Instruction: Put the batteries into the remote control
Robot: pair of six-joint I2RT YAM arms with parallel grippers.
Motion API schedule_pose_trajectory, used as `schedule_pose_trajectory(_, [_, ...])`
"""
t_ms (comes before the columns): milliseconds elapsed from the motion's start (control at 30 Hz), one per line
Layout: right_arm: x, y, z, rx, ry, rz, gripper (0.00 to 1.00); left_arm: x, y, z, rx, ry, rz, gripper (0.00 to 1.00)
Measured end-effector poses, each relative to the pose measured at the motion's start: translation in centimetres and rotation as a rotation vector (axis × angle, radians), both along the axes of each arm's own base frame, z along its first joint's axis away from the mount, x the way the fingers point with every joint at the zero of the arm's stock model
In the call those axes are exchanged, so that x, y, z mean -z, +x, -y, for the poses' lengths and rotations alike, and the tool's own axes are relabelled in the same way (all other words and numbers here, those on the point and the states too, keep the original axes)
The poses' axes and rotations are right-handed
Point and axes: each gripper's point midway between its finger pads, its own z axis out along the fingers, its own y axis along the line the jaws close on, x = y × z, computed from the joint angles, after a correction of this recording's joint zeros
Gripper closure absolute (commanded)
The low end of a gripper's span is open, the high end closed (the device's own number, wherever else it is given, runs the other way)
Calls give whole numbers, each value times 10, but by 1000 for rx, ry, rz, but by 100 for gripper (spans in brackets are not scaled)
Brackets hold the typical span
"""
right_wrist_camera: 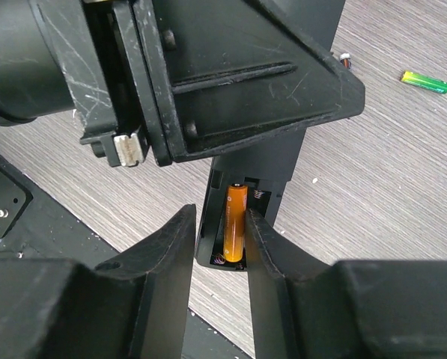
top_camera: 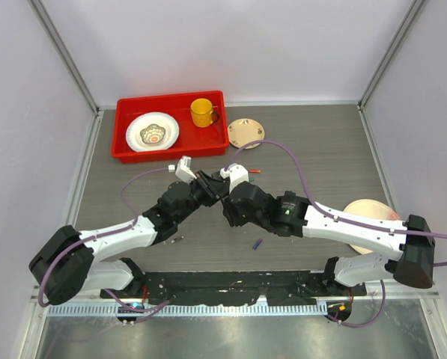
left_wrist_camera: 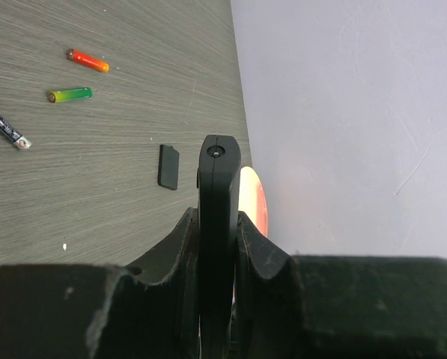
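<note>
My left gripper point(left_wrist_camera: 219, 221) is shut on the remote control point(left_wrist_camera: 219, 179), a slim black bar held edge-on above the table. In the right wrist view the remote control point(right_wrist_camera: 272, 168) shows its uncovered battery bay, and an orange battery point(right_wrist_camera: 234, 223) lies in one slot. My right gripper point(right_wrist_camera: 219, 213) stands open over that end, with the right fingertip beside the battery and a gap on the left. The small black back cover point(left_wrist_camera: 168, 167) lies flat on the table. Loose batteries lie about: orange-red point(left_wrist_camera: 87, 60), green point(left_wrist_camera: 70, 95), black-and-white point(left_wrist_camera: 6, 127) and blue point(top_camera: 257, 244).
A red tray point(top_camera: 171, 97) at the back left carries a white plate point(top_camera: 152, 132) and a yellow mug point(top_camera: 203, 112). Beside it lies a tan dish point(top_camera: 245, 132), and a pale plate point(top_camera: 369, 213) sits under my right arm. Grey walls enclose the table.
</note>
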Motion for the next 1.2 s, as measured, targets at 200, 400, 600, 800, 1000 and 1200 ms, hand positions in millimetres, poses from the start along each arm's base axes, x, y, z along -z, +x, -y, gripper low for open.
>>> schedule_pose_trajectory(200, [1, 1, -1, 9, 3, 1, 67, -3, 0, -4, -13, -1, 8, 100])
schedule_pose_trajectory(400, [1, 2, -3, 15, 13, -3, 69, -4, 0, -7, -25, 0, 11, 100])
schedule_pose_trajectory(600, [4, 2, -5, 23, 13, -13, 87, 0, 0, -8, -30, 6, 8, 100])
schedule_pose_trajectory(800, [5, 2, -5, 24, 13, -18, 87, 3, -1, -9, -31, 8, 6, 100])
schedule_pose_trajectory(1000, [4, -3, -6, -9, 29, -45, 72, 4, -3, -12, -30, 7, 13, 100])
schedule_pose_trajectory(1200, [4, -7, -5, -40, 98, -75, 68, 4, -6, -14, -18, 7, 15, 100])
